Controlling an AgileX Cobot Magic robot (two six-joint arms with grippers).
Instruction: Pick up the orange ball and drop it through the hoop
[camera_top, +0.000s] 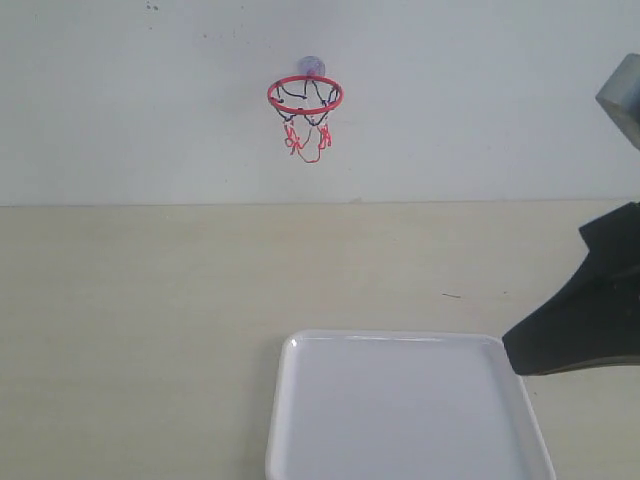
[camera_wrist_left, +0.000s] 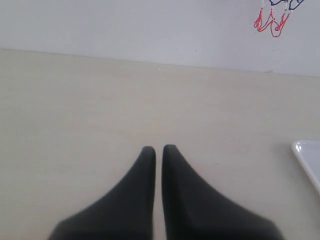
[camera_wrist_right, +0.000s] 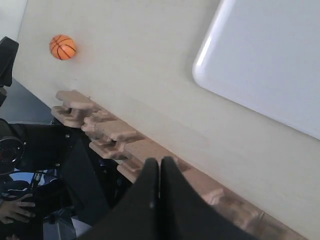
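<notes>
Bare table (camera_wrist_right: 150, 65) surrounds the orange ball (camera_wrist_right: 62, 47); tray (camera_wrist_right: 265, 55) well apart

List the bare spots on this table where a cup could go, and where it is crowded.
Free: the table left of the white tray, and the strip between the tray and the wall below the hoop. Tighter: the tray's right side, where the right gripper hangs by its corner.

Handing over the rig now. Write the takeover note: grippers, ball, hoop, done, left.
Left gripper: shut, empty.
Right gripper: shut, empty, by the table edge.
Small orange ball with black seams: on the table near that edge, apart from the white rectangular tray, ungrasped.
Red-ringed miniature hoop with string net: on the wall, nothing in it.
Done: nothing. Left: grasp, lift, drop through hoop.
</notes>
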